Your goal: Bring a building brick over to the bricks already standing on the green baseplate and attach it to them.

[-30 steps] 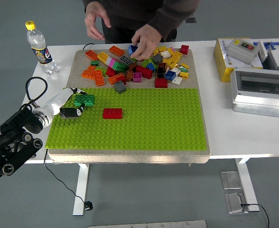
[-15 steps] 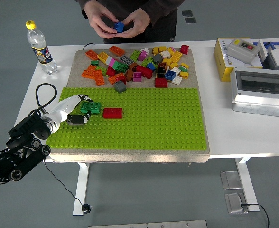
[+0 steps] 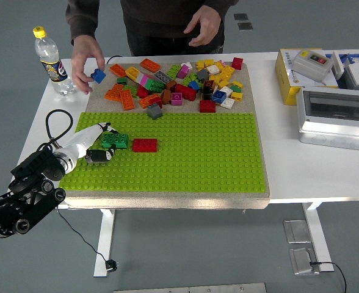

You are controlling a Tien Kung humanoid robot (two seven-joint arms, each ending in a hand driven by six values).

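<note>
Head view shows your left hand at frame left, fingers pinching the green brick over the green baseplate; its long axis runs left-right, and the red brick sits just right of it, barely apart.

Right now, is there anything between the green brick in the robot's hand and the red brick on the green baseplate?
No. In the head view, the green brick nearly meets the red brick; no object lies between them.
</note>
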